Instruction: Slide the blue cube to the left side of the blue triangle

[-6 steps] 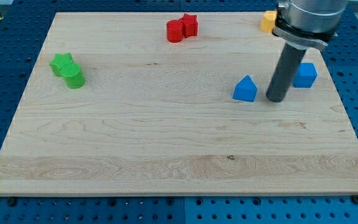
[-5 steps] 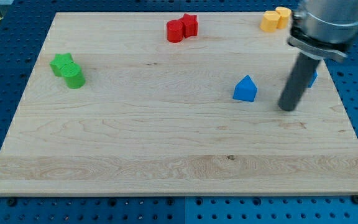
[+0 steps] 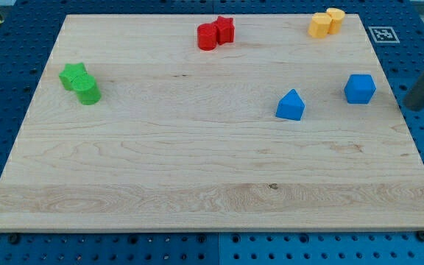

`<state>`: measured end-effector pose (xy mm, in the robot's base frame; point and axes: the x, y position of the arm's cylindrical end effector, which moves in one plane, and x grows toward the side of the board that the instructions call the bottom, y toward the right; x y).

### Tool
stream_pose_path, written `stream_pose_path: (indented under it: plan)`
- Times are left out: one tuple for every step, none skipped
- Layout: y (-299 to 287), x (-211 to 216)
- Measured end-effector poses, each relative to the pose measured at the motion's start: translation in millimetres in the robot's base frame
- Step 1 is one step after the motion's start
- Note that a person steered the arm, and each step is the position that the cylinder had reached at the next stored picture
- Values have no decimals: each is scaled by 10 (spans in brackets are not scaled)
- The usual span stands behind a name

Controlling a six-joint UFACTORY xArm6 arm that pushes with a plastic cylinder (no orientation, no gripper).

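Right of the blue cube (image 3: 360, 88), my tip (image 3: 415, 105) sits off-board.

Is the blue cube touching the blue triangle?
No, the blue cube sits apart from the blue triangle, toward the view's right, with bare wood showing between them.

Wooden board (image 3: 197, 169) on blue perforated table (image 3: 6, 81).
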<state>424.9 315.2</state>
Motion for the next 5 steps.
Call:
stream_pose_path:
  plan:
    - [-458,-323]
    - [-795,-293]
    - [-1232,-465]
    - [-1294,-558]
    - [-1075,-95]
